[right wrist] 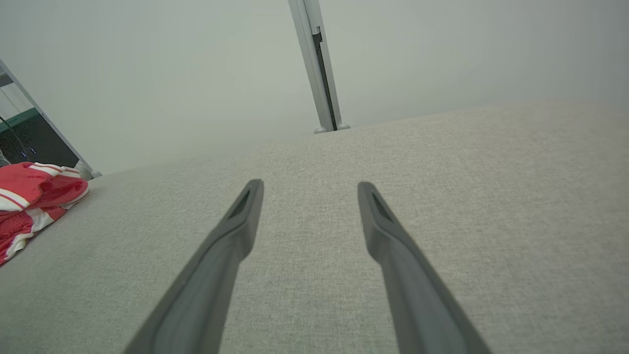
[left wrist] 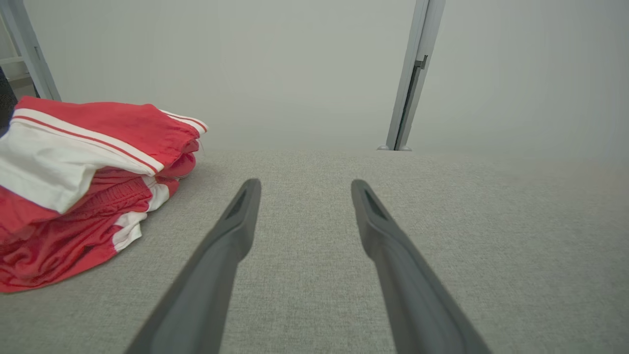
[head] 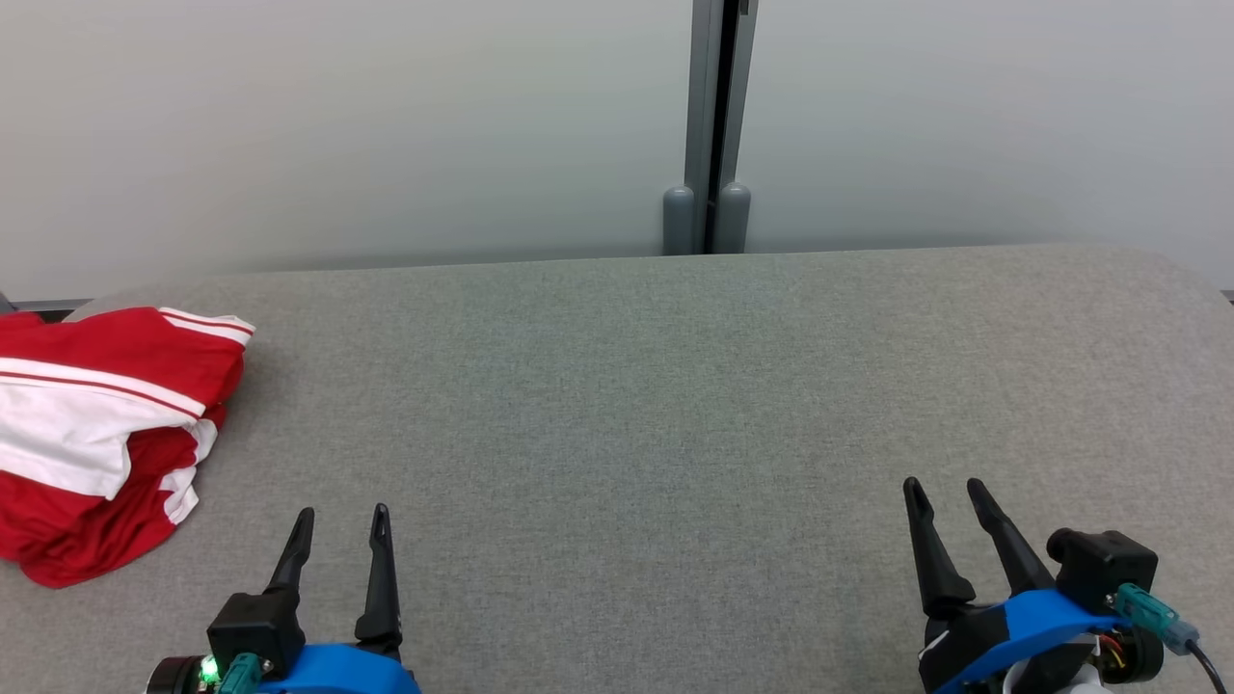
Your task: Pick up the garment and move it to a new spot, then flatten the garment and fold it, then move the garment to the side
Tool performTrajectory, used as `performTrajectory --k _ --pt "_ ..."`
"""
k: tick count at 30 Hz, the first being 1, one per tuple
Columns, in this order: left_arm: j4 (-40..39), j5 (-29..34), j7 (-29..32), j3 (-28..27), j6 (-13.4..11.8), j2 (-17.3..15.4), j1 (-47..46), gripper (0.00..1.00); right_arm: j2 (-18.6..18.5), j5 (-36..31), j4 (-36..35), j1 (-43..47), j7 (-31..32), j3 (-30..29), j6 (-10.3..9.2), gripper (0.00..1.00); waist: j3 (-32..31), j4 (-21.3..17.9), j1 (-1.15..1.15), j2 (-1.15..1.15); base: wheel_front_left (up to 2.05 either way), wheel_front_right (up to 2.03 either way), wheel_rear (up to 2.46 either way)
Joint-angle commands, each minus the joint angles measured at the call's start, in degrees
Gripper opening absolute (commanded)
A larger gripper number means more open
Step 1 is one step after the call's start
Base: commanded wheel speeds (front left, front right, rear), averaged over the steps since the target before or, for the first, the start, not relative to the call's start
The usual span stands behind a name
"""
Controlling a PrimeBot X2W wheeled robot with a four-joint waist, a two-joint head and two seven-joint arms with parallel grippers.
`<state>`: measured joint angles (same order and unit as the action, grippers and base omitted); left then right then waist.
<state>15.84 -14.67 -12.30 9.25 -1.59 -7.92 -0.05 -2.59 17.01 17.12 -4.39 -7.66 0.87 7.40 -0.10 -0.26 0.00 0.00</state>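
One garment (head: 96,434), red with white bands and thin stripes, gathered in a rumpled, layered heap, lies at the left edge of the head view on the grey cloth-covered desk (head: 617,386). Two pincers, both empty, fingers spread wide. Left pincer (head: 343,511): lower left of the head view, fingers pointing up the frame over bare desk; the garment lies to its left, near but not touching. In the left wrist view the garment (left wrist: 83,196) occupies the left side of the frame, and the left pincer (left wrist: 304,183) stands clear of it at centre. Right pincer (head: 943,484): lower right of the head view, well apart from the garment, with most of the desk's width between them. In the right wrist view the garment (right wrist: 29,196) shows at the far left edge, away from the right pincer (right wrist: 309,183). Behind the desk: pale wall panels joined by a grey post (head: 718,125), upper centre.
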Motion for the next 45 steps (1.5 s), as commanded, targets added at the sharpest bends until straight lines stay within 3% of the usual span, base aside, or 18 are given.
performTrajectory --k 1,20,39,45 --pt "-0.2 1.4 -0.4 0.2 -0.5 -0.4 0.5 1.0 -0.4 -1.5 -0.1 -0.5 -0.4 0.0 0.13 1.0 0.0 -0.1 0.0 0.0 0.0 0.0 0.0" --pt "-1.1 4.4 -0.3 0.1 -2.1 0.2 1.6 1.0 -0.5 -9.7 -0.4 0.3 -1.6 -0.1 0.16 1.0 -0.1 -0.2 0.0 0.0 0.0 0.0 0.0" --pt "-0.9 2.5 -0.4 0.1 -2.6 -0.2 1.8 1.0 -0.5 -9.0 0.4 0.3 -2.1 -0.3 0.16 1.0 0.0 -0.2 0.0 0.0 0.0 0.0 0.0" --pt "-1.2 2.9 -0.4 0.9 -2.7 -0.4 1.3 1.0 -0.4 -9.0 0.4 0.9 -2.4 -0.5 0.16 1.0 -0.3 1.9 0.0 0.0 0.0 0.0 0.0"
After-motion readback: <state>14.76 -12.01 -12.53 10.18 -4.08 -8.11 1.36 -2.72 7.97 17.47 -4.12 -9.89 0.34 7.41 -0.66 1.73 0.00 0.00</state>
